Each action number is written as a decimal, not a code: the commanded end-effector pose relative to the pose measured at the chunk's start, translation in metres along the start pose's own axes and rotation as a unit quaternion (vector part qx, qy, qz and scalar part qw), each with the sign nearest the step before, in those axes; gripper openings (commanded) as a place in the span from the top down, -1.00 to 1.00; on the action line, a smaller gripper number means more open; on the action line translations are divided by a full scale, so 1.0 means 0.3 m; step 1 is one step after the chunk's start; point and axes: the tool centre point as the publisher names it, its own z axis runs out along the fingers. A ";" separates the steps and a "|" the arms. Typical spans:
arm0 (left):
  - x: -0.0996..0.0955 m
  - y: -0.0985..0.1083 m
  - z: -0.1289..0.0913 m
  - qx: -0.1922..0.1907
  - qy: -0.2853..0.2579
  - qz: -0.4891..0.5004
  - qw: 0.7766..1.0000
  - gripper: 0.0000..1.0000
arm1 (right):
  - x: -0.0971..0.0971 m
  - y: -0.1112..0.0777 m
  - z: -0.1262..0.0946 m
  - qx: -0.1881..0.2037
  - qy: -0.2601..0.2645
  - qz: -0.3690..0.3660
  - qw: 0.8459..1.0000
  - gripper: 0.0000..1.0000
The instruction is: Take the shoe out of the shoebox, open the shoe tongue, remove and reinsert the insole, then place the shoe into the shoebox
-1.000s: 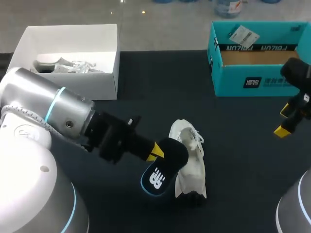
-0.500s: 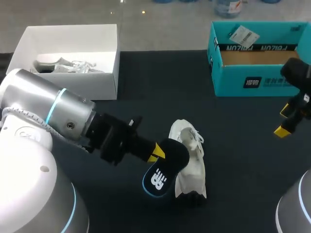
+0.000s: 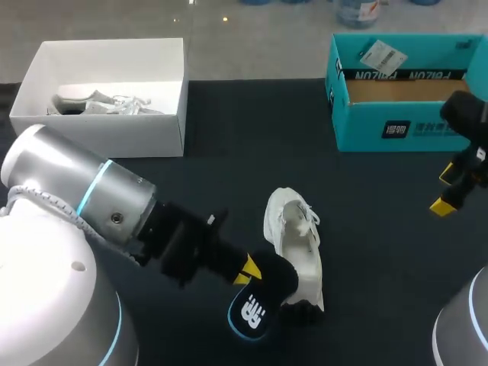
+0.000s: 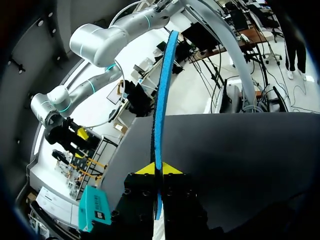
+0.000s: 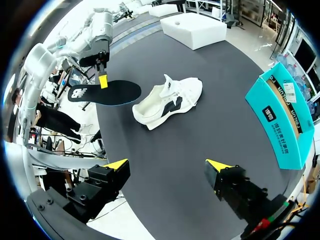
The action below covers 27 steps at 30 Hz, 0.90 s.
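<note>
our left gripper (image 3: 248, 268), clenched on the black blue-rimmed foam insole (image 3: 258, 306), drew it nearer from the white mesh shoe (image 3: 293, 236) | right gripper (image 3: 446, 190) open | we judge reinsertion next

A black insole (image 3: 258, 303), edged in bright blue and stamped with a white logo, is pictured with a white shoe (image 3: 293, 240) patched in black. A teal shoebox (image 3: 366, 130), a white box (image 3: 107, 137) and a black table (image 3: 381, 259) are shown. Yellow tips are seen on the left gripper (image 3: 248, 268) and the right gripper (image 3: 447, 191).
</note>
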 end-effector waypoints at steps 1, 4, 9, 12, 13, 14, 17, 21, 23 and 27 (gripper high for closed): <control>0.016 0.006 0.023 -0.011 -0.009 -0.003 1.000 1.00 | -0.004 0.004 0.003 0.002 0.001 0.000 1.000 -1.00; 0.004 0.026 0.025 -0.015 -0.014 -0.004 1.000 1.00 | -0.004 0.004 0.003 0.002 0.001 0.000 1.000 -1.00; 0.000 0.044 0.050 -0.019 -0.024 0.001 1.000 1.00 | -0.004 0.004 0.003 0.002 0.001 0.000 1.000 -1.00; -0.004 0.054 0.062 -0.017 -0.029 -0.001 0.999 1.00 | -0.004 0.004 0.003 0.002 0.001 0.000 1.000 -1.00; -0.004 0.055 0.063 -0.018 -0.029 -0.001 0.999 1.00 | -0.004 0.004 0.003 0.002 0.001 0.000 1.000 -1.00; -0.008 0.059 0.066 -0.020 -0.029 0.001 0.999 1.00 | -0.004 0.004 0.003 0.002 0.001 0.000 1.000 -1.00; -0.015 0.078 0.070 -0.024 -0.028 0.001 0.999 1.00 | -0.004 0.004 0.003 0.002 0.001 0.000 1.000 -1.00; -0.008 0.099 0.072 -0.030 -0.024 -0.002 0.999 1.00 | -0.004 0.004 0.003 0.002 0.001 0.000 1.000 -1.00; -0.006 0.108 0.072 -0.032 -0.023 -0.005 0.999 1.00 | -0.004 0.004 0.003 0.002 0.001 0.000 1.000 -1.00; -0.006 0.117 0.071 -0.033 -0.023 -0.007 0.999 1.00 | -0.004 0.004 0.003 0.002 0.001 0.000 1.000 -1.00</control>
